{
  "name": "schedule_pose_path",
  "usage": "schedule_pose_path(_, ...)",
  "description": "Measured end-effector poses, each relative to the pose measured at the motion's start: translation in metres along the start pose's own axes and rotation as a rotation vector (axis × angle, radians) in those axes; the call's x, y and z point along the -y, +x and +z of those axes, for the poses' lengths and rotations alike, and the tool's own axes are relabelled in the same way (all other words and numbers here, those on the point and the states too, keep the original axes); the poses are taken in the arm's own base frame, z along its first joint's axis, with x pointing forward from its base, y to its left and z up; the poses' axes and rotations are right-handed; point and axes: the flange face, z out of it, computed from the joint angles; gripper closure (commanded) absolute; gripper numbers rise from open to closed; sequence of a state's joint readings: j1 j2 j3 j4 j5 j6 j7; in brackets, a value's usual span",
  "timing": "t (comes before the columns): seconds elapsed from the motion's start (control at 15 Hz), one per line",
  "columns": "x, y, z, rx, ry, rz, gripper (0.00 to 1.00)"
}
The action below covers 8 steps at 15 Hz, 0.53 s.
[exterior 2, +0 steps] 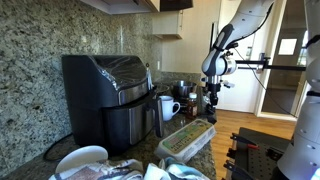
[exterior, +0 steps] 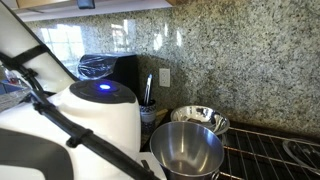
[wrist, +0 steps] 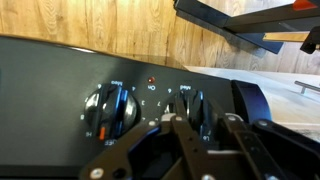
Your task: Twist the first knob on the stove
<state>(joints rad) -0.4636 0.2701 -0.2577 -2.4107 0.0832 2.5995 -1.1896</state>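
The jaws hover at a knob (wrist: 196,106) on the stove (wrist: 50,95).
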Motion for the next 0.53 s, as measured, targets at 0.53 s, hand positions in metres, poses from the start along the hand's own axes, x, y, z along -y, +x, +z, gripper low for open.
schedule_pose_path(0.53, -0.0014, -0.0007, -0.0008, -0.001, -0.003, 0.001, 0.93)
